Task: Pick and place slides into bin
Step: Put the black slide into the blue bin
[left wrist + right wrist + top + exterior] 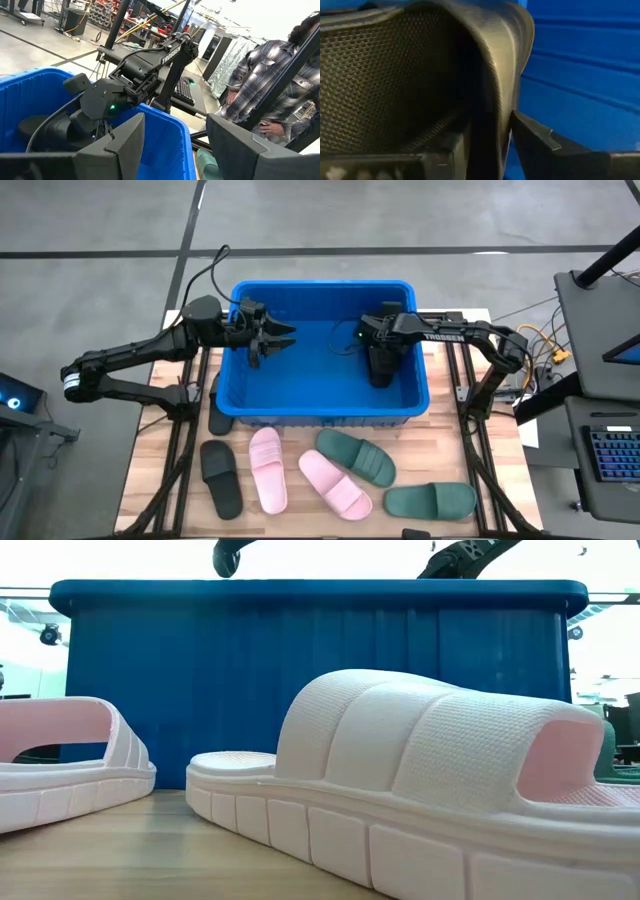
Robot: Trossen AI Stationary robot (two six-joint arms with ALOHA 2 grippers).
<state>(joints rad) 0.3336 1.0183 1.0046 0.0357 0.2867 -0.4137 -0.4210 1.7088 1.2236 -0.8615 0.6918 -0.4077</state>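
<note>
This is a workshop or robotics lab. The wooden table (150,470) stands on a grey concrete floor (100,220), with a keyboard (612,455) beside it. Beyond it stand equipment racks (95,15) and a person in a plaid shirt (270,75).

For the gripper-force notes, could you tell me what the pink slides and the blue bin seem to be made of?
Pink slide: probably soft foam, matte, with a fine waffle texture on the strap and a moulded ribbed sole edge.
Blue bin: likely hard moulded plastic, slightly glossy, with ribbed walls and a rolled rim.
</note>
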